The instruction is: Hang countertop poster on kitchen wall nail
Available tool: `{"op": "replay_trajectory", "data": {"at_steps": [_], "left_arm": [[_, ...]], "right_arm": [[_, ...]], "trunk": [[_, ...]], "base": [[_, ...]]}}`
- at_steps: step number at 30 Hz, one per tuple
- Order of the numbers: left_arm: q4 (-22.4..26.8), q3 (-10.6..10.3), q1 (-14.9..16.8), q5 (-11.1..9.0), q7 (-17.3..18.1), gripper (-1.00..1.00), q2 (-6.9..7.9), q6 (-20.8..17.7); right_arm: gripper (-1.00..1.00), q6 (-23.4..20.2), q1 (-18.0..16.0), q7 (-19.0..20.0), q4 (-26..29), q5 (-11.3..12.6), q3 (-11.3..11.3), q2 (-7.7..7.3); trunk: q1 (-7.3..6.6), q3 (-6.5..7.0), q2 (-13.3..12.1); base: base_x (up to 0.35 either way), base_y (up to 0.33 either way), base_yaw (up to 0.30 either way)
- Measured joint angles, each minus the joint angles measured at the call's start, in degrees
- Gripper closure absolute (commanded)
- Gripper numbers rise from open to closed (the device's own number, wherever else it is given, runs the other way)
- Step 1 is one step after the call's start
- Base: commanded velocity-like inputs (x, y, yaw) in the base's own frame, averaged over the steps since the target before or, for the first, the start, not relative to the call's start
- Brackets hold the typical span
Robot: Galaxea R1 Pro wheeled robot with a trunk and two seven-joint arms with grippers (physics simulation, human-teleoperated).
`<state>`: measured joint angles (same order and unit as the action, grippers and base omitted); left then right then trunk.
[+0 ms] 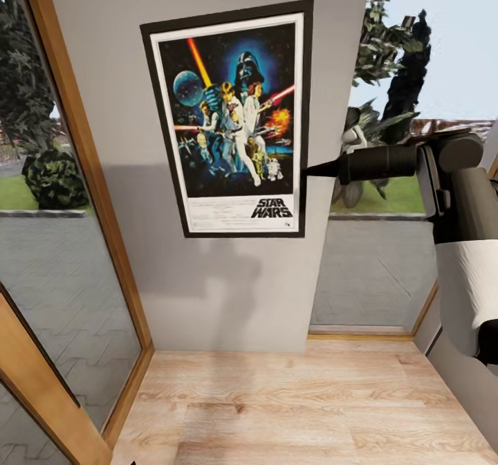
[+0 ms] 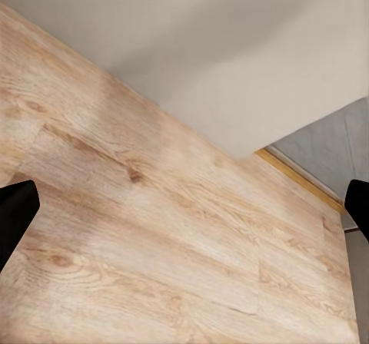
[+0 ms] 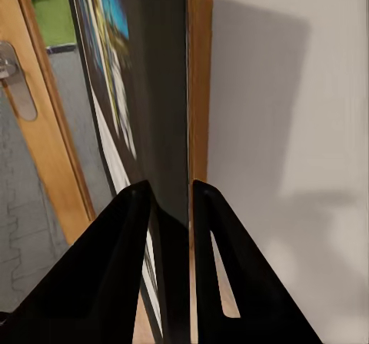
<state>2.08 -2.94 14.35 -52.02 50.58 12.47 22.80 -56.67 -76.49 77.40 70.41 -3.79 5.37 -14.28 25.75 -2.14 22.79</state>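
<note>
The Star Wars poster (image 1: 232, 119) is held upright in front of the narrow grey wall, its black frame slightly tilted. My right gripper (image 1: 308, 169) reaches in from the right and is shut on the poster's right edge, about level with the lower part of the picture. In the right wrist view the poster (image 3: 165, 114) runs edge-on between the two black fingers (image 3: 115, 259), close to the wall. My left gripper (image 2: 184, 206) is open over the wooden floor, with nothing between its fingers (image 2: 15, 213). No nail is visible; the poster covers that part of the wall. The kitchen countertop is out of view.
The grey wall panel (image 1: 207, 278) is flanked by a wood-framed glass door (image 1: 76, 140) on the left and a floor-length window (image 1: 373, 271) on the right. A door handle (image 3: 15, 79) shows beyond the poster. Light wooden floor (image 1: 277, 409) lies below.
</note>
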Motion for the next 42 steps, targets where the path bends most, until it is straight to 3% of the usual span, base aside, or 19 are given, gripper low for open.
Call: {"op": "replay_trajectory", "data": {"at_steps": [20, 29, 34, 42], "left_arm": [[0.0, 0.0, 0.0, 0.0, 0.0, -1.0, 0.0, 0.0], [0.0, 0.0, 0.0, 0.0, 0.0, -1.0, 0.0, 0.0], [0.0, 0.0, 0.0, 0.0, 0.0, -1.0, 0.0, 0.0], [0.0, 0.0, 0.0, 0.0, 0.1, -1.0, 0.0, 0.0]], "right_arm": [[1.0, 0.1, 0.8, 0.0, -0.2, 0.1, -0.6, 0.07], [1.0, 0.1, 0.9, 0.2, -0.2, 3.0, -0.7, 0.41], [1.0, 0.1, 1.0, 0.2, -0.2, 3.4, -2.1, 0.42], [1.0, 0.1, 1.0, 0.1, -0.2, 3.4, -2.4, 0.5]], "trunk": [[0.0, 0.0, 0.0], [0.0, 0.0, 0.0], [0.0, 0.0, 0.0], [0.0, 0.0, 0.0]], "base": [[0.0, 0.0, 0.0], [0.0, 0.0, 0.0], [0.0, 0.0, 0.0], [0.0, 0.0, 0.0]]}}
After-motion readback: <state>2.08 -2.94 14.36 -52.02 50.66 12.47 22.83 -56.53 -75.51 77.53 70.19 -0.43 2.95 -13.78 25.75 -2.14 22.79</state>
